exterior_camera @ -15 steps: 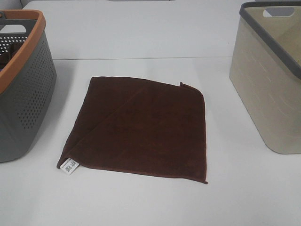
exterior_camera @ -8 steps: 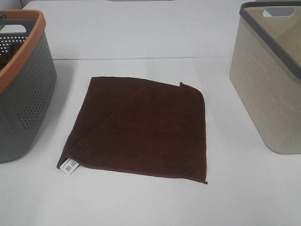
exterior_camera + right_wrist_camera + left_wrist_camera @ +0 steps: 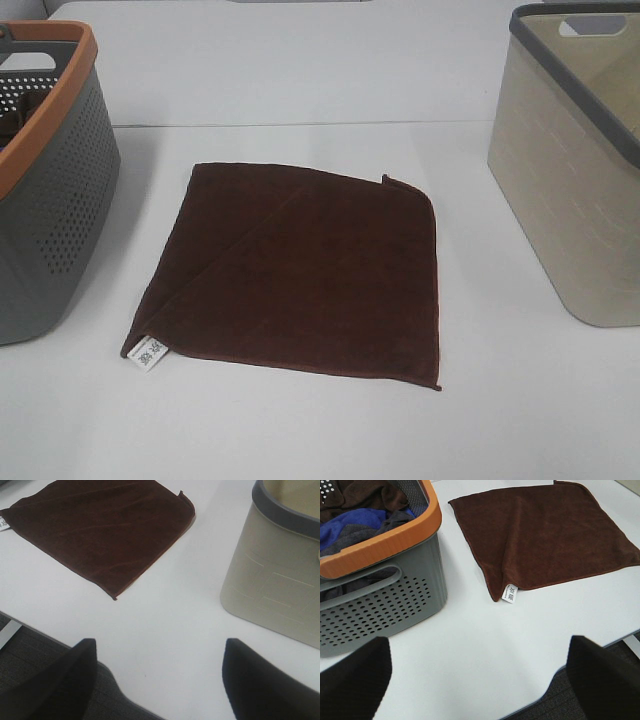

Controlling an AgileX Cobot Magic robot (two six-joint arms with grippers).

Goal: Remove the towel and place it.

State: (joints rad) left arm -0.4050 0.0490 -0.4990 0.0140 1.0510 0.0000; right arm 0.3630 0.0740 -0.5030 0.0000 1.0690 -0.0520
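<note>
- Towel (image 3: 295, 272): dark brown, lying flat on the white table (image 3: 300, 430), between the two baskets and touching neither of them.
- One corner folded over, giving a diagonal crease across the cloth from the far side toward the near left corner.
- Small white tag (image 3: 150, 352) at the near left corner, resting on the table.
- Thin reddish seam along the near and right edges; far right corner slightly curled up.
- Grey basket (image 3: 45, 220): on the left of the high view, perforated wall, orange rim (image 3: 60, 95), near the left edge of the towel but apart from it.
- Inside, as seen from the left wrist: a heap of cloths (image 3: 355, 510), blue, grey and dark brown.
- Beige basket (image 3: 570, 210): on the right, dark grey rim, handle hole in the far wall, well apart from the towel; contents not visible.
- Left gripper (image 3: 480, 680): jaws spread wide apart, holding nothing, only the two dark fingertips (image 3: 352, 680) visible in the wrist view, above the near table edge, beside the grey basket.
- Towel and tag (image 3: 510, 594) ahead of it, not touched.
- Right gripper (image 3: 160, 680): jaws also wide apart, nothing between them, two dark fingertips (image 3: 265, 680) above the near table edge.
- From this wrist: towel (image 3: 100, 530) to one side, beige basket (image 3: 280, 575) to the other, both clear of the fingers.
- Neither gripper visible in the high view.
- Dark carpet floor (image 3: 30, 670) below the table edge in both wrist views.
</note>
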